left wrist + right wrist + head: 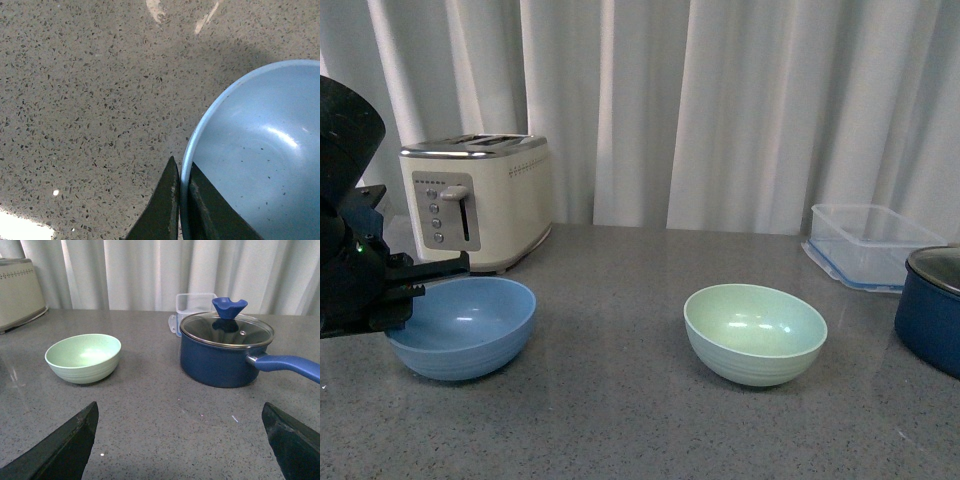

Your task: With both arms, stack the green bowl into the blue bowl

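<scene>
Grey speckled countertop runs back to a white pleated curtain, with a cream toaster standing at the rear left. The blue bowl sits upright just in front of the toaster. The left gripper pinches the bowl's rim on the side away from the green bowl, with one finger outside the wall and the other inside. The green bowl rests upright and empty well to the right of the toaster, apart from the blue bowl. Farther right of the toaster are a clear plastic container and a lidded navy pot. The right gripper hovers over bare counter, fingers spread wide and holding nothing.
</scene>
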